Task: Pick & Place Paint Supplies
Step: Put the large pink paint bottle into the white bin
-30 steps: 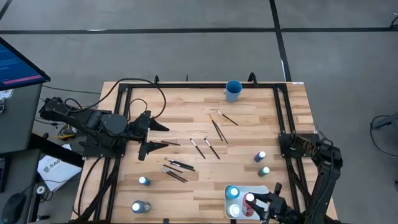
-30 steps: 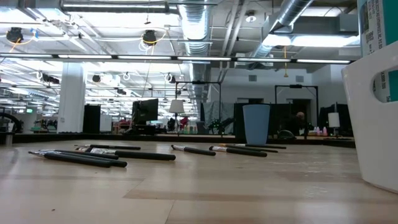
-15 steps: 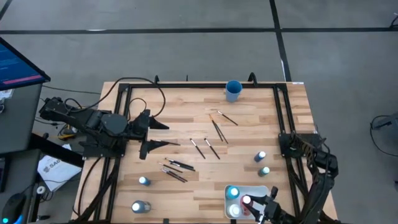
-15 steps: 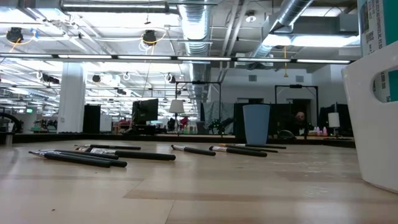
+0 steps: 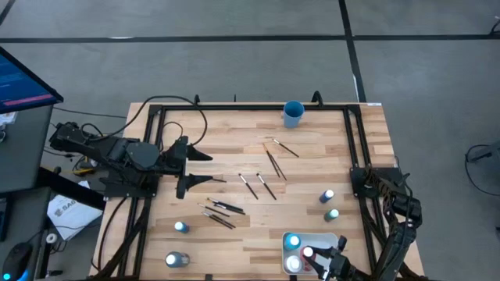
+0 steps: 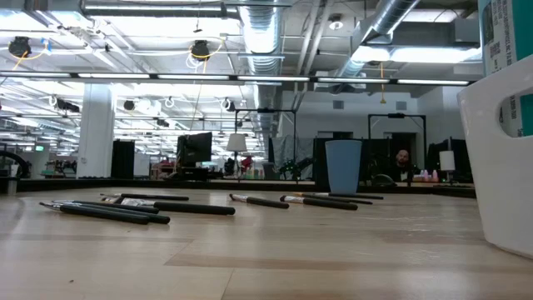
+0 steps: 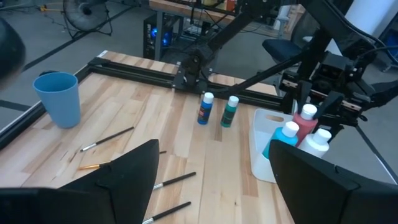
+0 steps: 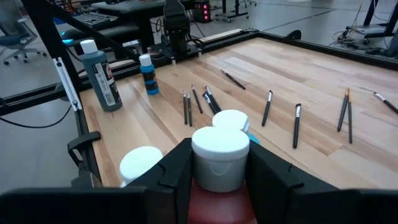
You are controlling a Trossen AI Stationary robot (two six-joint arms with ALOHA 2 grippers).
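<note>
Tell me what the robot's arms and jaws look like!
Both arms are dark, nearly black, built from chunky jointed pieces. The left arm has black cables looping from its base across the wooden table. The left gripper ends in two flat, pointed black jaws, like a beak. The right gripper has blocky black jaws with angled edges. No markings show on them.

blue cup (image 5: 293, 114): upright, far edge | white tray (image 5: 332, 238): near edge
</note>
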